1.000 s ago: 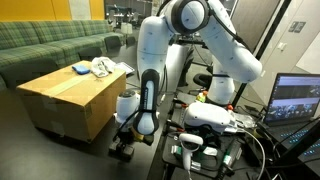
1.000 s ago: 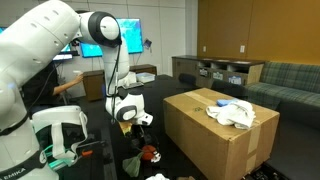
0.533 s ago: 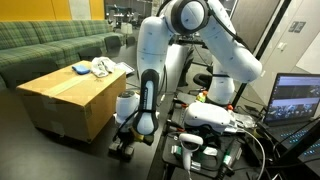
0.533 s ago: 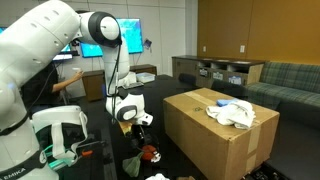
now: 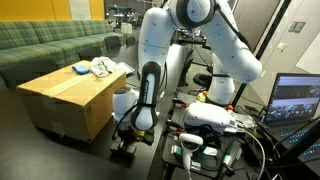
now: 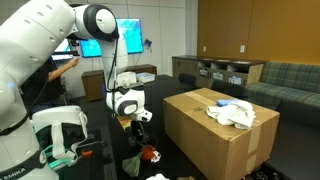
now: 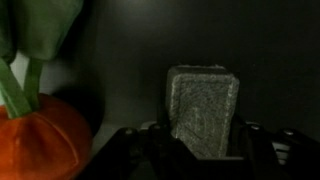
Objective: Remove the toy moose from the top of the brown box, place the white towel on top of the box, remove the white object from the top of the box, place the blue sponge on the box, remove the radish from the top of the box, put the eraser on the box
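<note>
My gripper (image 7: 200, 140) hangs low beside the brown box (image 5: 70, 98), near the table, in both exterior views (image 6: 137, 133). In the wrist view its jaws stand on either side of an upright grey eraser (image 7: 203, 102) and look shut on it. The orange-red radish (image 7: 40, 135) with green leaves lies just left of the eraser, and shows as a red spot on the table (image 6: 150, 154). On the box (image 6: 215, 140) lie the white towel (image 5: 103, 67) and the blue sponge (image 5: 80, 69). The toy moose is not in view.
A green sofa (image 5: 45, 40) stands behind the box. A laptop (image 5: 297, 98) and cabling sit by the robot base (image 5: 205, 120). A shelf unit (image 6: 225, 70), a screen (image 6: 105, 42) and a person (image 6: 60, 80) are farther back.
The arm has shifted slightly and the gripper has risen a little beside the box. The things on the box have not moved.
</note>
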`<state>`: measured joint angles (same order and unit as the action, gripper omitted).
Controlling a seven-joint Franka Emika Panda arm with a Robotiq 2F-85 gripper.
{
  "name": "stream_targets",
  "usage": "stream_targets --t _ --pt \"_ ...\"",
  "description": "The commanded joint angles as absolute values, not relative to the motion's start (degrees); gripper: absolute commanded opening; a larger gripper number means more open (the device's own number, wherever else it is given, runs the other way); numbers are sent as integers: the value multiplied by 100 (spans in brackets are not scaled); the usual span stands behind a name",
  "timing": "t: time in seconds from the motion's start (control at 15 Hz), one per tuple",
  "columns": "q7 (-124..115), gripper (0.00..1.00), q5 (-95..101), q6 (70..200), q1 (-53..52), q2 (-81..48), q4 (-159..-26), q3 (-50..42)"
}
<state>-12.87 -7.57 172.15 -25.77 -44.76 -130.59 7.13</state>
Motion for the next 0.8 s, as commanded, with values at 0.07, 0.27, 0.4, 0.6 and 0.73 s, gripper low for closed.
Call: stream_targets --t 0.07,0.27,0.4,0.6,0.73 --pt "-1406 32 -540 16052 -2619 -3069 -13742 666" --pt "-1622 32 -372 15342 -2583 -2195 -13949 603" --pt "-1654 32 -268 14727 -2378 -1649 -13916 649" --pt "-1667 32 -126 13945 -2028 -1083 -13600 656" --pt "-1638 32 -59 13593 -1792 -938 -13263 657"
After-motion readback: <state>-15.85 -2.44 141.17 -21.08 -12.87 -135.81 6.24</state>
